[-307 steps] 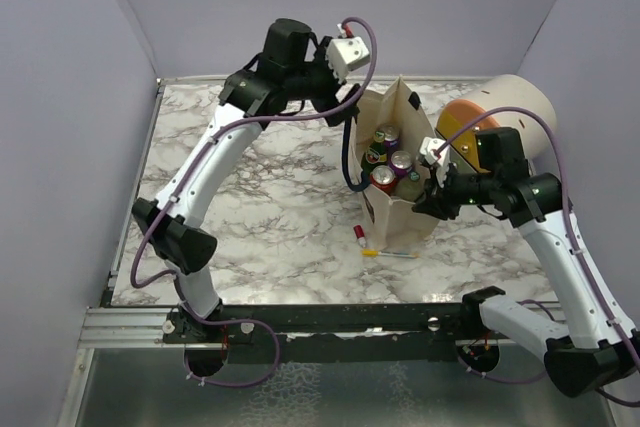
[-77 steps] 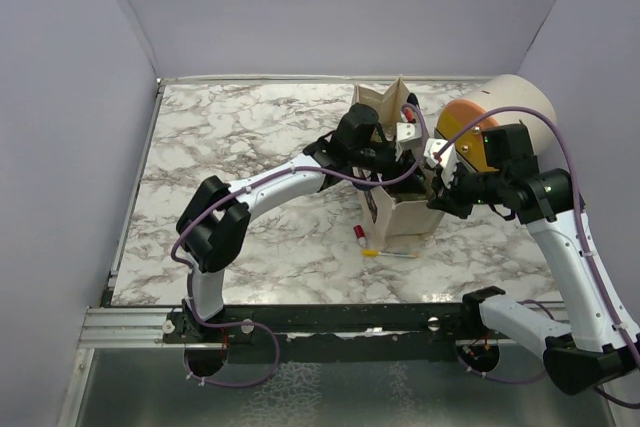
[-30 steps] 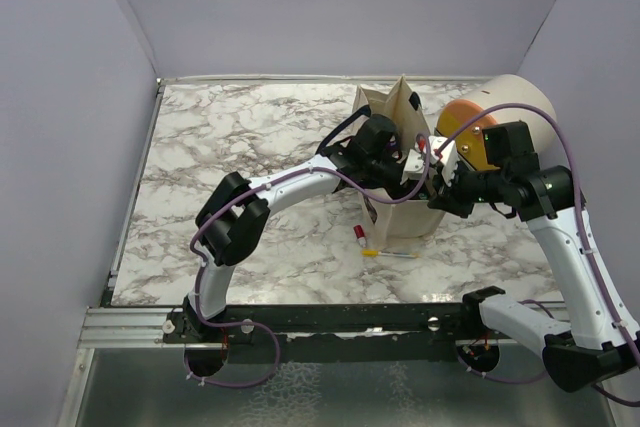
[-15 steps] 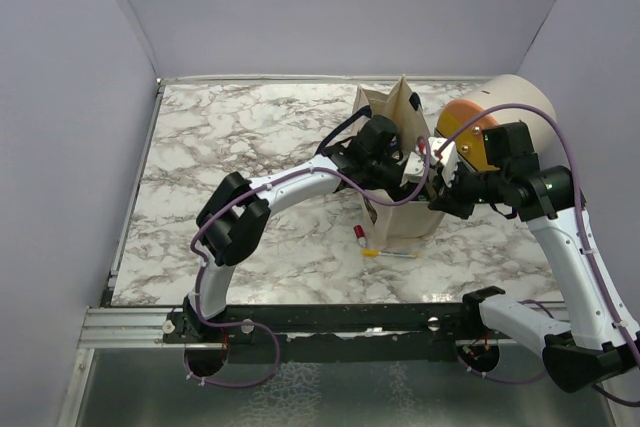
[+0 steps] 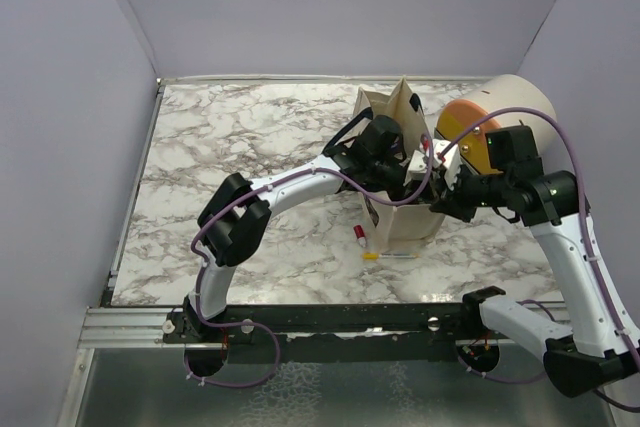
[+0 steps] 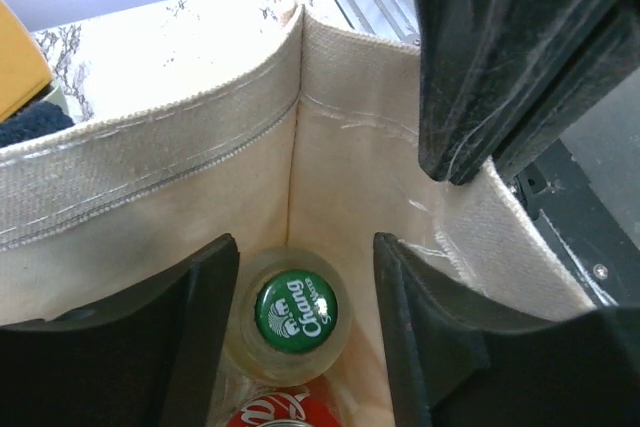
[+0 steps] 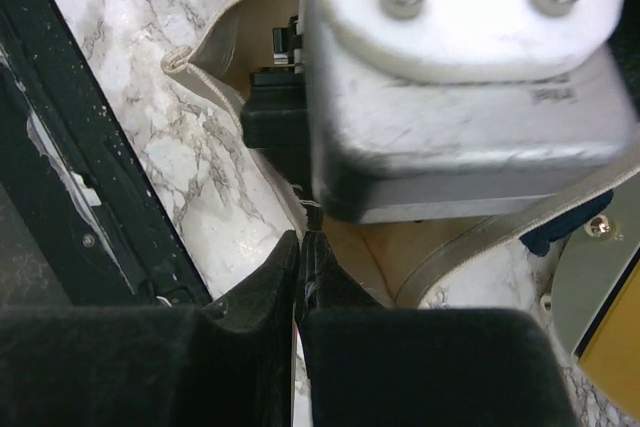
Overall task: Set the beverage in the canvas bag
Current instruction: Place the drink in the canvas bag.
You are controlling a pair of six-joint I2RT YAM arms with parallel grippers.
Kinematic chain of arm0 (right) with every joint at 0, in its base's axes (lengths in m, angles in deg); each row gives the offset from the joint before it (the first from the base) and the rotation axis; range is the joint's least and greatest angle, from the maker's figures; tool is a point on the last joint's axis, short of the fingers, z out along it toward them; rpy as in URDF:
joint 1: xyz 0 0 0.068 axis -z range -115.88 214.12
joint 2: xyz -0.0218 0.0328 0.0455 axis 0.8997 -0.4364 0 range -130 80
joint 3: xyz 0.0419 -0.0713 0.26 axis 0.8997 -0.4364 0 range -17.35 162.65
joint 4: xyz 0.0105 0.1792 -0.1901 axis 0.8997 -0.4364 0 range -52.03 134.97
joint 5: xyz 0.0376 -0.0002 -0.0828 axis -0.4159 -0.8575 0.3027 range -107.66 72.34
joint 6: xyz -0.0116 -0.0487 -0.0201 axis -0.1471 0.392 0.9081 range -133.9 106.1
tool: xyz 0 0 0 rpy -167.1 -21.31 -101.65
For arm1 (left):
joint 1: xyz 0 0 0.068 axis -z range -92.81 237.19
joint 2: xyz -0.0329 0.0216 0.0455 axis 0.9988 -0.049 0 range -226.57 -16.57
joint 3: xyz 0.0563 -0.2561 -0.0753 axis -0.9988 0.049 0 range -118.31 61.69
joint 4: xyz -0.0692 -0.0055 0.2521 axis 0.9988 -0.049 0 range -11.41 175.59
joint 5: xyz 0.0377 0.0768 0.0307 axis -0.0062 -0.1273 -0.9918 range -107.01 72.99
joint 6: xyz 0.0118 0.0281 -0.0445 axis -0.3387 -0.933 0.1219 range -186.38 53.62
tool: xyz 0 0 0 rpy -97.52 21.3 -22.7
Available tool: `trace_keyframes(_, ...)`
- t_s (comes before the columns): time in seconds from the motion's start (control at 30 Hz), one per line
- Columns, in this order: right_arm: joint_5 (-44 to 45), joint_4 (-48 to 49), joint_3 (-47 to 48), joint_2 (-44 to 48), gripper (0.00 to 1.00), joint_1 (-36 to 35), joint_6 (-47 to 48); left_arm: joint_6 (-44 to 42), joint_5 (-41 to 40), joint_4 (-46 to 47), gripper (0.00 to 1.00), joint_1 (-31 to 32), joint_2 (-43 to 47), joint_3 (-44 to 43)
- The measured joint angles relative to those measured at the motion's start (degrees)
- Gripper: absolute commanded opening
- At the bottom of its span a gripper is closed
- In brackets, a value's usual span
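My right gripper point(image 7: 300, 247) pinches the rim of the upright beige canvas bag point(image 6: 150, 127), I judge to hold its mouth open | left gripper point(image 6: 305, 257) inside, jaws spread around the green-capped beverage bottle point(image 6: 293, 315), which stands released in the bag's corner | cream-and-orange cylindrical container point(image 5: 505, 107) behind.

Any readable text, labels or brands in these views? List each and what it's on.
"Chang": on the green bottle cap, inside the canvas bag; the smaller print under it is too small to read.
White script on the red can: cut off at the frame edge, unreadable.
Nothing else is legible in any view.
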Motion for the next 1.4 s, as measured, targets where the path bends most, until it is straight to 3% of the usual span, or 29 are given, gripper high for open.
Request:
trace_keyframes(0.1, 0.0, -0.4, 0.0, 0.4, 0.04, 0.0, 0.0, 0.7, 0.0, 0.2, 0.72, 0.0, 0.0, -0.1)
trace_keyframes(0.37, -1.3, 0.0, 0.0, 2.0, 0.08, 0.0, -0.1, 1.3, 0.0, 0.4, 0.77, -0.3, 0.0, -0.1)
trace_keyframes(0.8, -2.5, 0.3, -0.7, 3.9, 0.08, 0.0, -0.1, 4.3, 1.9, 1.9, 0.78, -3.0, 0.2, -0.7)
trace_keyframes(1.1, -2.7, 0.3, -0.9, 3.9, 0.12, 0.0, -0.8, 13.0, 3.4, 8.1, 0.78, -5.0, 1.7, -0.8)
trace_keyframes(1.4, -3.4, 2.5, 3.5, 2.7, 0.17, 1.3, -5.0, 18.9, 3.5, 11.8, 0.76, -14.0, 7.0, -0.8)
